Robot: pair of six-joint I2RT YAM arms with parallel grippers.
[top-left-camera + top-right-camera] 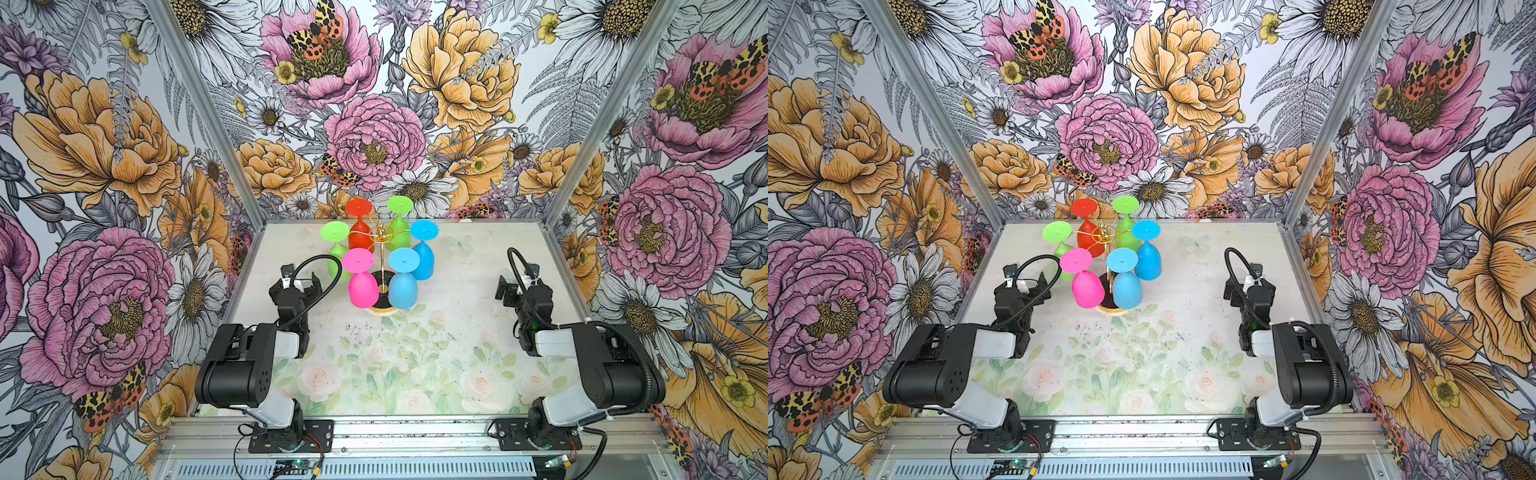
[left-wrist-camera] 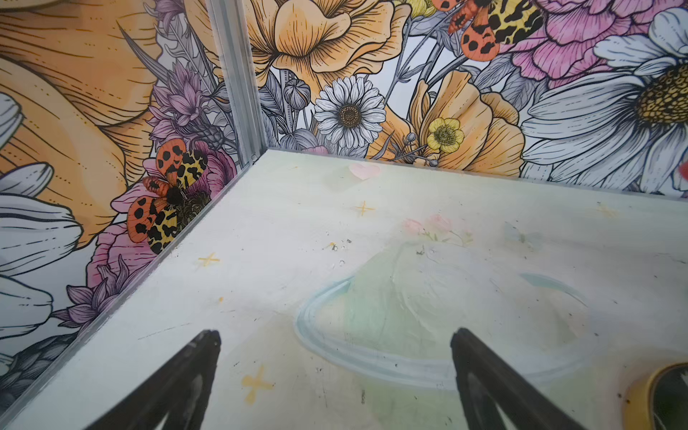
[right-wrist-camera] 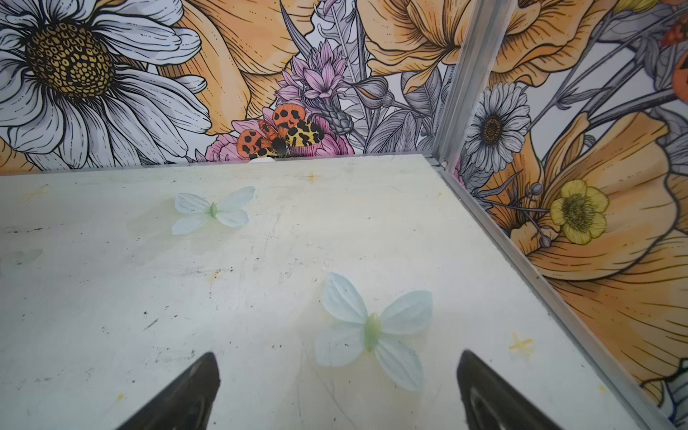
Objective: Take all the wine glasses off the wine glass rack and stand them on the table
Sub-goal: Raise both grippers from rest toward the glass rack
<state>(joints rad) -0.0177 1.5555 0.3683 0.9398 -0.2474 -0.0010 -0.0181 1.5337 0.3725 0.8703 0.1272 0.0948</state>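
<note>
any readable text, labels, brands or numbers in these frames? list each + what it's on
No readable text anywhere.
Wine glasses and wine glass rack: no lettering.
Wallpaper and table: printed pictures only, no words.
Small circuit board at the front: any print is too small to read.

A robot test cell in a lab: aluminium frame (image 1: 210, 120), flower-printed walls (image 1: 457, 83), left arm (image 1: 241, 370) and right arm (image 1: 615, 365) bolted on a metal rail (image 1: 415, 434)
</note>
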